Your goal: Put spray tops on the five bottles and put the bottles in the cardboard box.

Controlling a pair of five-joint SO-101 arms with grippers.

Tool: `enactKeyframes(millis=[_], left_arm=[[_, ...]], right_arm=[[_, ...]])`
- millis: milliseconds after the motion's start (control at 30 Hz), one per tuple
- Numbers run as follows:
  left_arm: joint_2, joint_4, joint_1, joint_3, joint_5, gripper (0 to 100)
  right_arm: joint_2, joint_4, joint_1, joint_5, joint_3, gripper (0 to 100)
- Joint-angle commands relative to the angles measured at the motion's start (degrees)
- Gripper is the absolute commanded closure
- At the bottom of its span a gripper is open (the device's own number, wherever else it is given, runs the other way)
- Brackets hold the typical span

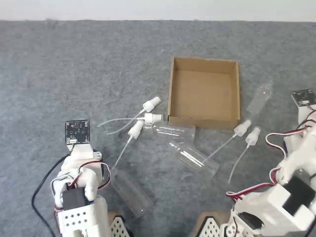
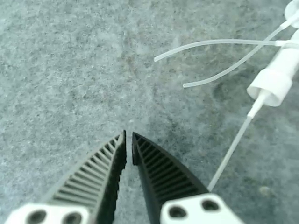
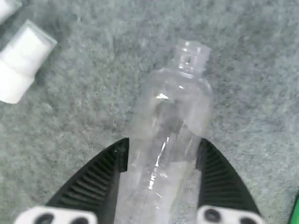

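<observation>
1. Right now I see my left jaws together, low over the bench [image 1: 74, 64]
2. My right jaws are open around a clear bottle [image 3: 173, 116]
3. Cardboard box [image 1: 203, 121] sits toward 12 o'clock

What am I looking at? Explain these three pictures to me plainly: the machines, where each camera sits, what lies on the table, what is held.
These are two small robot arms at a table covered by a grey mat. The wide picture comes from a fixed camera looking down. In it, the left arm is at the lower left and the right arm at the lower right. The other two pictures come from cameras on the wrists, each looking along its arm's own black pincers. On the mat lie an open, empty cardboard box, clear bottles on their sides, and white spray tops with long thin tubes. The left gripper is shut and holds nothing. The right gripper has one jaw against each side of a topless bottle but is not gripping it.
</observation>
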Motion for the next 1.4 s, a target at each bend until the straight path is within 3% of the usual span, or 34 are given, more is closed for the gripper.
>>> enactKeyframes(millis=[0,367,533,667,833,1167,1367], left_arm=[[-0.26,0.09,-0.26,-0.92,-0.44,99],[-0.26,0.09,-0.26,-0.92,-0.44,99],[-0.26,0.09,-0.26,-0.92,-0.44,99],[-0.26,0.18,-0.26,-0.92,-0.44,99],[-0.26,0.18,-0.26,-0.92,-0.44,99],[-0.26,0.18,-0.26,-0.92,-0.44,99],[-0.26,0.18,-0.26,-0.92,-0.44,99]], right_arm=[[-0.13,1.45,-0.48,-1.49,-2.64,74.3],[-7.16,13.32,-14.2,-22.68,-10.46,70.2],[-4.7,13.32,-21.49,-33.32,-10.02,70.2],[-0.92,10.86,-23.34,-38.59,-9.76,70.8],[2.15,8.75,-23.25,-40.18,-9.85,77.6],[-5.58,16.48,-21.49,-40.18,-18.02,73.1],[-9.1,20.97,-27.74,-40.35,-17.58,73.2]])
